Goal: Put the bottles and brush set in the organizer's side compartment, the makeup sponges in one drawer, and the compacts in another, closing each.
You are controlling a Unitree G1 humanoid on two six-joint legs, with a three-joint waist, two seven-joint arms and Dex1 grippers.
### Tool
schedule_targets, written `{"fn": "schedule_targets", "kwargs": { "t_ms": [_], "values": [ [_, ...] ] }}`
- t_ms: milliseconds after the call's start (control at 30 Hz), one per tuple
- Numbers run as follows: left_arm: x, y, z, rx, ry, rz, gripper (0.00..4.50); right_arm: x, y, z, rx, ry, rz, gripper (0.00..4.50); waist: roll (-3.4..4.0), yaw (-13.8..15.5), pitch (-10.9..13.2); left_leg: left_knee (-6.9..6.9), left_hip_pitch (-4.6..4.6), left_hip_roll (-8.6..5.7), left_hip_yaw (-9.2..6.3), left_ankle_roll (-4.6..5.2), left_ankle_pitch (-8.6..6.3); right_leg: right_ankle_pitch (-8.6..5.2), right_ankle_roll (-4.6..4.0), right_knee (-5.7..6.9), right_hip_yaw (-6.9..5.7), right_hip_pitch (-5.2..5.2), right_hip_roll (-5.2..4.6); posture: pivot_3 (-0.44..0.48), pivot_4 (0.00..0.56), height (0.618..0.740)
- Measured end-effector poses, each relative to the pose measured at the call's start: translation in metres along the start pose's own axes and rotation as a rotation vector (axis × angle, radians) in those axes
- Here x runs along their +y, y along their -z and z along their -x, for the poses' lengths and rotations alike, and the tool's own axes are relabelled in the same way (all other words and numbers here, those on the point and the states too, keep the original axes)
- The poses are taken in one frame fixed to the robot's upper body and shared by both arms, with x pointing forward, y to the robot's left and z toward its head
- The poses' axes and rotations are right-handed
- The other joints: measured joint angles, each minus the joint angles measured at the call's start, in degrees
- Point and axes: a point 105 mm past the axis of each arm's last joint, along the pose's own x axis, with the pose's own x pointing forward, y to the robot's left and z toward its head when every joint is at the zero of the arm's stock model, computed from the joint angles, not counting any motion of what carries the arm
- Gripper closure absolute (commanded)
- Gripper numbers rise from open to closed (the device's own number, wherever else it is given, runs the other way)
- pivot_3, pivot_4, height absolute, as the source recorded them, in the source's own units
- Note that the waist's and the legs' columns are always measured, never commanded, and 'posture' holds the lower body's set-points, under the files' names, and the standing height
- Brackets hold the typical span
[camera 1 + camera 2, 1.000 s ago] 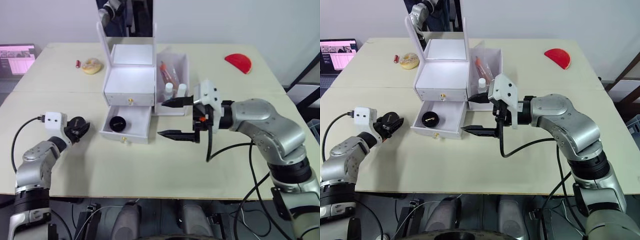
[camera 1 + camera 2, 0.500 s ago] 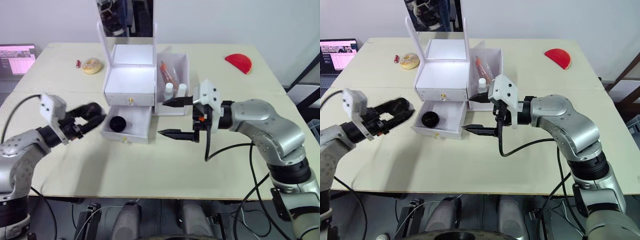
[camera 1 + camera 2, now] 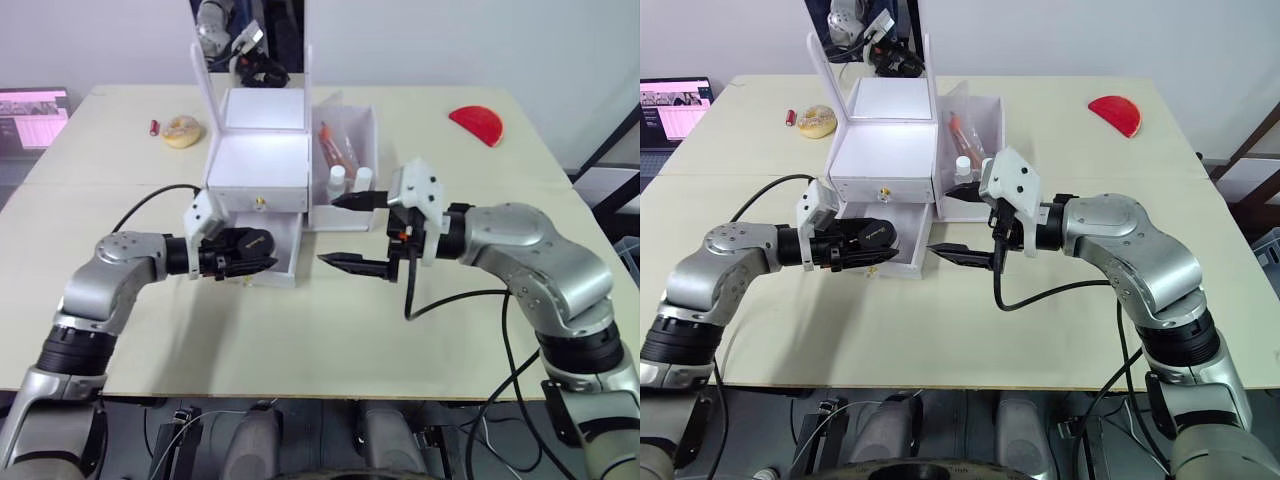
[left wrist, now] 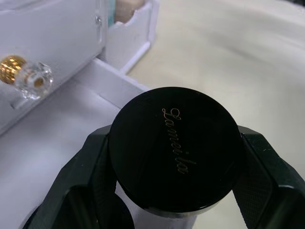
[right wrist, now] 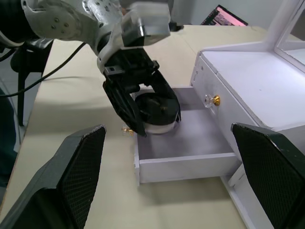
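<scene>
Black compact (image 4: 174, 150): your left wrist view shows gold script on its lid, which the head views cannot resolve; it sits over the open lower drawer (image 5: 190, 143) of the white organizer (image 3: 258, 165).
Left end effector (image 3: 243, 252): clamped on the compact, one finger (image 4: 83, 179) on each side of the round case, at the drawer's front.
Right end effector (image 3: 352, 231): spread wide and holding nothing, just beside the drawer's right side well above the desk (image 3: 300, 330).
Side compartment (image 3: 350, 165): you can see two white-capped bottles and the brush set standing in it.
Change: a second ago your left arm hung well left of the organizer; it has since swung in to the drawer. Your right arm has stayed put.
</scene>
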Motion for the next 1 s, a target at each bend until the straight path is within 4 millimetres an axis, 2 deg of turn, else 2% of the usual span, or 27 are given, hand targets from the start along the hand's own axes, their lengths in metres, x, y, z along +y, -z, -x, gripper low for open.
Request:
{"fn": "schedule_targets", "kwargs": {
  "t_ms": [267, 633, 667, 733, 1000],
  "values": [
    [0.001, 0.002, -0.01, 0.002, 0.024, -0.006, 1.81, -0.001, 0.002, 0.003, 0.005, 0.028, -0.014, 0.0, 0.0, 0.12, 0.0, 0.04, 0.0, 0.0, -0.01, 0.0, 0.0, 0.0, 0.0, 0.03, 0.0, 0.0, 0.0, 0.0, 0.15, 0.739],
    [0.006, 0.005, -0.013, 0.026, 0.004, -0.022, 1.81, 0.0, 0.002, 0.002, -0.004, 0.029, -0.024, 0.0, 0.0, 0.08, 0.0, 0.04, 0.0, 0.0, -0.02, 0.0, 0.0, 0.01, 0.02, 0.03, 0.0, 0.0, 0.0, 0.0, 0.15, 0.739],
    [0.006, 0.005, -0.013, 0.026, 0.005, -0.022, 0.77, 0.0, 0.002, 0.002, -0.005, 0.03, -0.022, 0.0, 0.0, 0.08, 0.0, 0.04, 0.0, 0.0, -0.01, 0.0, 0.0, 0.01, 0.02, 0.03, 0.0, 0.0, 0.0, 0.0, 0.15, 0.739],
    [0.005, 0.005, -0.014, 0.02, 0.008, -0.019, 0.09, 0.001, 0.001, 0.002, -0.007, 0.029, -0.018, 0.0, 0.0, 0.08, 0.0, 0.04, 0.0, 0.0, -0.02, 0.0, 0.0, 0.01, 0.02, 0.04, 0.0, 0.0, 0.0, 0.0, 0.15, 0.739],
    [0.004, 0.004, -0.018, 0.002, 0.007, -0.003, 0.09, 0.002, 0.001, 0.002, -0.008, 0.03, -0.017, 0.0, 0.0, 0.08, 0.0, 0.05, 0.0, 0.0, -0.02, 0.0, 0.0, 0.01, 0.02, 0.05, 0.0, 0.0, 0.0, 0.0, 0.15, 0.739]
  ]
}}
